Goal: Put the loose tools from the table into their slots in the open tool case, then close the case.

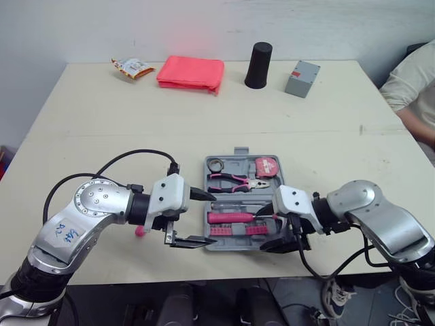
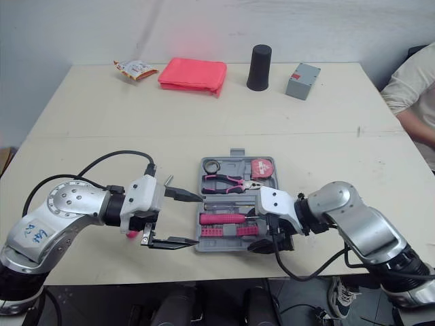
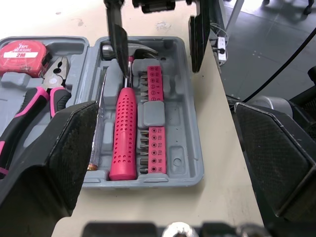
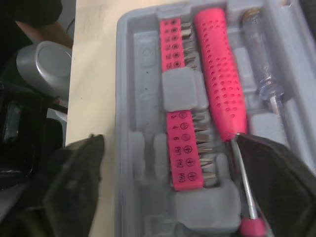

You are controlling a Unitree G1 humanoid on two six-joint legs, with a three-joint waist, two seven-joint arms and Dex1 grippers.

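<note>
The grey tool case [image 1: 265, 182] lies open in the middle of the near table. Its far half holds pink-handled pliers [image 1: 231, 180], a pink tape measure [image 1: 267, 166] and a metal ring. The near half holds a pink-handled hammer [image 3: 123, 133], pink bit strips [image 3: 155, 136] and a clear-handled screwdriver [image 4: 261, 64]. My left gripper [image 1: 209, 219] is open at the case's left edge, level with the hammer handle. At the case's right end my right gripper [image 1: 273, 231] is open, one finger over the hammer's neck. A small pink object [image 1: 139, 231] lies on the table under my left wrist, mostly hidden.
Along the far edge lie a snack packet [image 1: 132, 66], a folded red cloth [image 1: 192, 73], a black cup [image 1: 258, 65] and a small grey box [image 1: 302, 78]. A person's arm [image 1: 414, 88] rests at the right edge. The near table edge runs just below both grippers.
</note>
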